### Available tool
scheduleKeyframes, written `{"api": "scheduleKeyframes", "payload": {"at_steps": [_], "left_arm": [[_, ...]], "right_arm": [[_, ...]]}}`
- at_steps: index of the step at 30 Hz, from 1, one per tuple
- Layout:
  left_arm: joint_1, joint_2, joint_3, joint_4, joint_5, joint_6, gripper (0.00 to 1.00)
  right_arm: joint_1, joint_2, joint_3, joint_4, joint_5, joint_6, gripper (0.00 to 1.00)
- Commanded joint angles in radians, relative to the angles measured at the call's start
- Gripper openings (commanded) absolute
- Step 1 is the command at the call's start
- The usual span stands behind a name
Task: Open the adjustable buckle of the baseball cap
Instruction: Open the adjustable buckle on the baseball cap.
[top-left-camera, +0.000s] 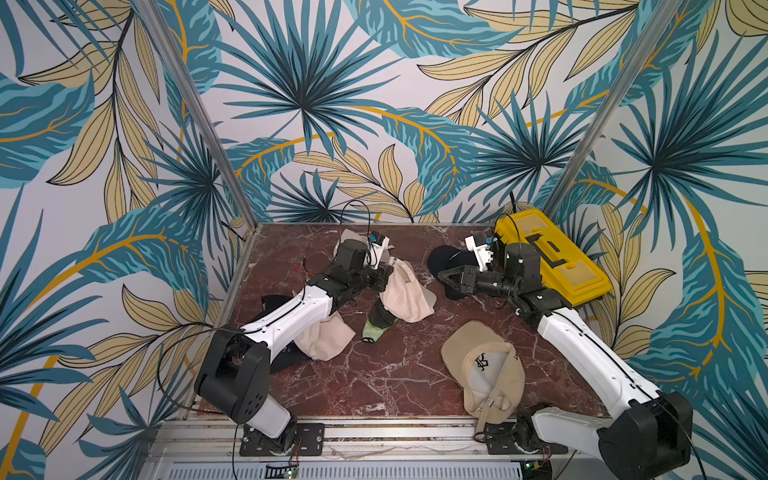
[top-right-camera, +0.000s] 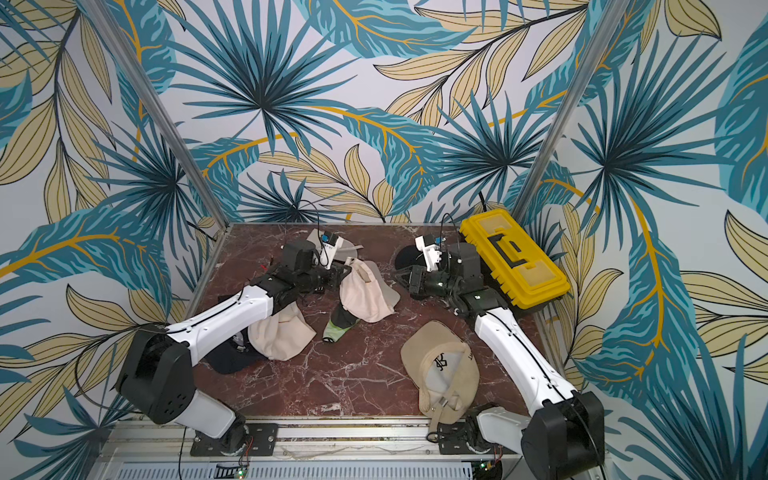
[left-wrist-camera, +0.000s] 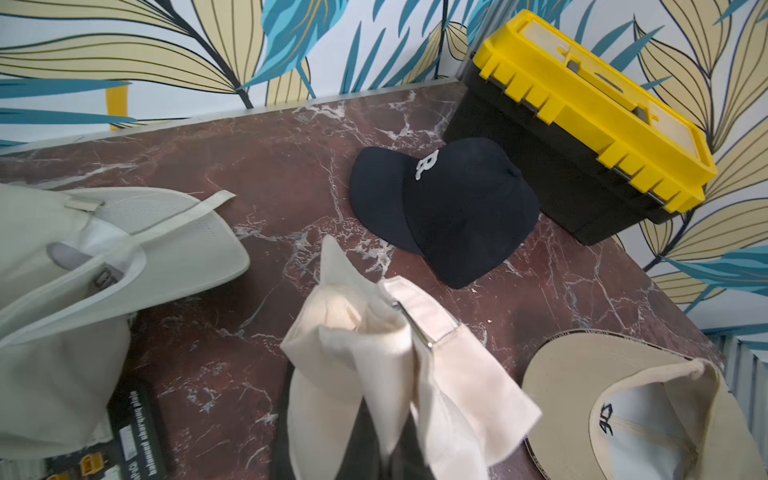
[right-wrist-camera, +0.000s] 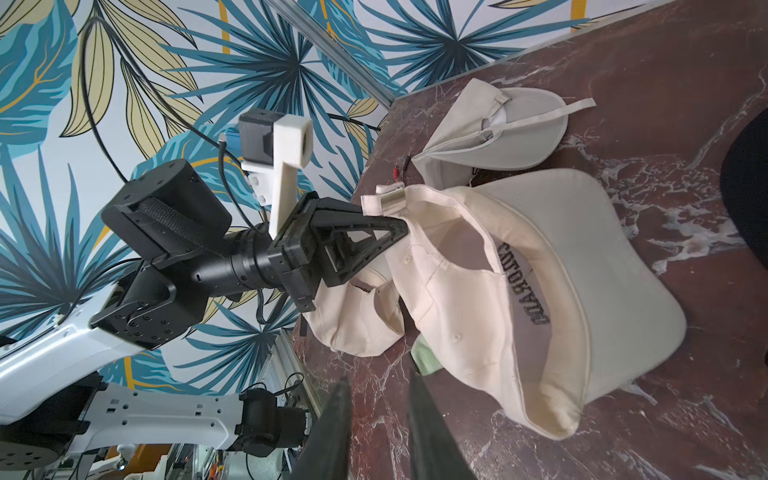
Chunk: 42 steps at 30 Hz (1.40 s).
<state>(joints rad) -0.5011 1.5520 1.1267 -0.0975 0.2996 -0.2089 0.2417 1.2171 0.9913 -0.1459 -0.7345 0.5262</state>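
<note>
The cream baseball cap (top-left-camera: 405, 297) (top-right-camera: 365, 297) lies mid-table with its rear lifted. My left gripper (top-left-camera: 384, 276) (right-wrist-camera: 403, 228) is shut on the cloth at the cap's back opening, beside the strap. In the left wrist view the bunched cap (left-wrist-camera: 361, 361) hides the fingertips. The metal buckle (left-wrist-camera: 415, 328) (right-wrist-camera: 392, 198) sits on the strap just above that grip, and a short strap end pokes out past it. My right gripper (top-left-camera: 442, 278) (right-wrist-camera: 379, 380) hovers to the right of the cap, apart from it. It is open with nothing between its fingers.
A black cap (top-left-camera: 446, 253) lies behind the right gripper, next to a yellow toolbox (top-left-camera: 548, 253) at the back right. A tan cap (top-left-camera: 486, 370) lies upside down at the front right. A pale cap (right-wrist-camera: 498, 129) is at the back, and more caps (top-left-camera: 324, 340) lie under the left arm.
</note>
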Motion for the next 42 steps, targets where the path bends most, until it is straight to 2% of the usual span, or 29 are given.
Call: {"api": "scheduleKeyframes", "payload": {"at_steps": [1, 5, 10, 15, 20, 25, 31, 42], "left_arm": [[-0.005, -0.037, 0.015, -0.002, 0.070, 0.030, 0.00], [-0.014, -0.038, 0.021, -0.001, 0.120, 0.071, 0.00], [-0.032, -0.031, 0.034, -0.001, 0.145, 0.113, 0.00], [-0.060, -0.025, 0.051, -0.001, 0.144, 0.137, 0.00], [-0.069, -0.015, 0.068, -0.001, 0.141, 0.121, 0.00], [-0.073, -0.005, 0.078, 0.000, 0.171, 0.102, 0.00], [-0.079, -0.005, 0.078, -0.001, 0.176, 0.101, 0.00], [-0.092, 0.005, 0.092, 0.001, 0.188, 0.100, 0.00]], "right_arm": [[0.002, -0.009, -0.014, 0.017, -0.015, 0.039, 0.32], [0.019, -0.029, -0.020, 0.039, 0.072, 0.136, 0.42], [0.069, -0.035, -0.018, 0.032, 0.195, 0.226, 0.45], [0.146, -0.002, 0.018, 0.005, 0.302, 0.260, 0.46], [0.200, 0.040, 0.045, -0.016, 0.399, 0.261, 0.37], [0.217, 0.092, 0.060, 0.029, 0.393, 0.255, 0.31], [0.238, 0.101, 0.083, 0.006, 0.444, 0.233, 0.41], [0.248, 0.131, 0.117, 0.004, 0.440, 0.219, 0.40]]}}
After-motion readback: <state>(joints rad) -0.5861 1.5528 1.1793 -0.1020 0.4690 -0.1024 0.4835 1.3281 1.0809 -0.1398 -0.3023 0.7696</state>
